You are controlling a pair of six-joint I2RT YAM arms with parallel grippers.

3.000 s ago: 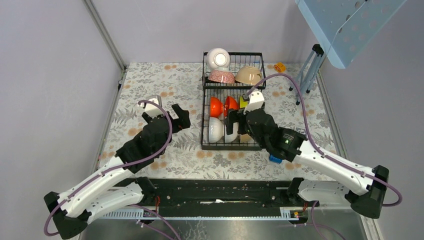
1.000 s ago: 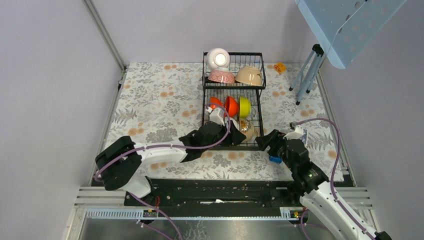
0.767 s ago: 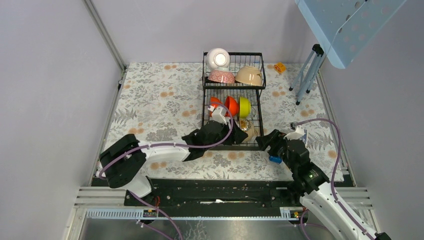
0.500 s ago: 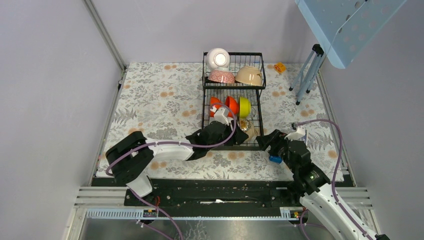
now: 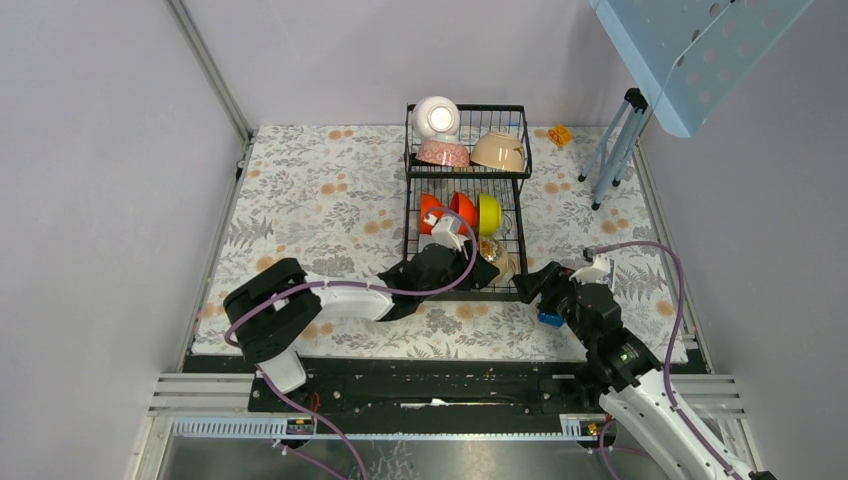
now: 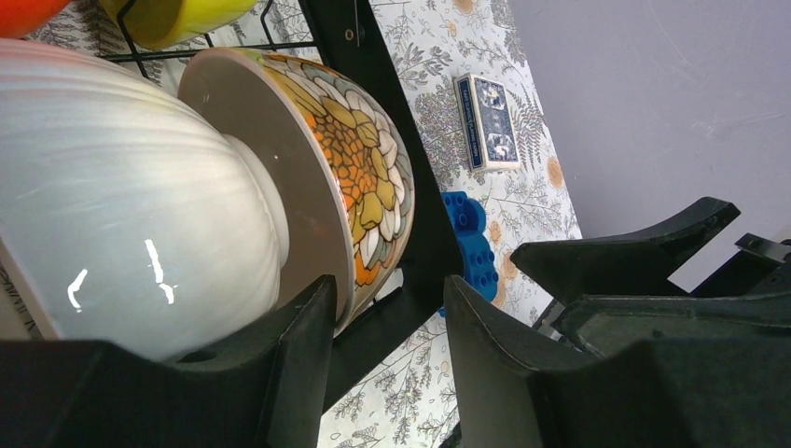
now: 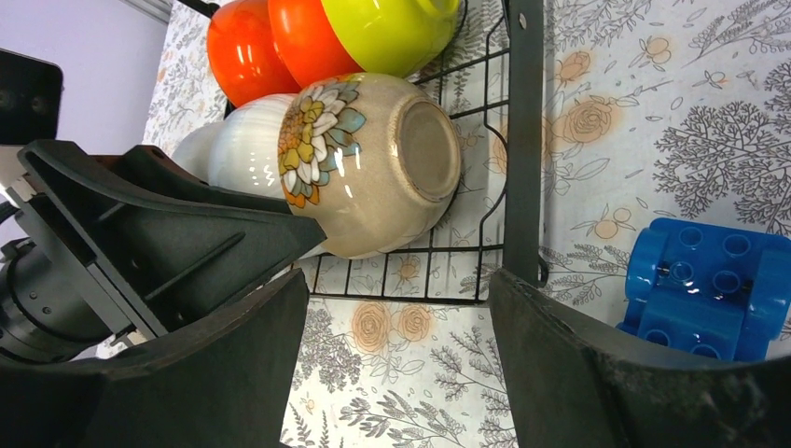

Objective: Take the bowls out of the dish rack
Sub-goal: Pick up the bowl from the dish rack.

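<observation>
Left half of the surface (image 5: 320, 200) is bare patterned cloth, open all the way to the left wall. Left arm (image 5: 330, 298) runs from lower left to centre, with its wrist over the near edge of the dish rack (image 5: 411, 190).

Left jaws are spread and straddle the floral bowl (image 6: 368, 159) rim. One finger is on the white ribbed bowl (image 6: 112, 187) side, the other outside. The rack's frame bar crosses the gap, so it's tight there.

Both bowls stand on edge, touching, at the lower tray's near right corner. Behind them are two orange-red bowls (image 5: 462, 210) and a yellow-green bowl (image 5: 488, 213).

In the upper basket, top centre, are a white bowl (image 5: 436, 117), a pink-patterned bowl (image 5: 443, 152) and a beige bowl (image 5: 497, 150).

Right jaws are spread wide, holding nothing, just outside the rack's right edge and facing the floral bowl's foot. The blue block (image 7: 709, 289) sits close beside the right-hand finger.
</observation>
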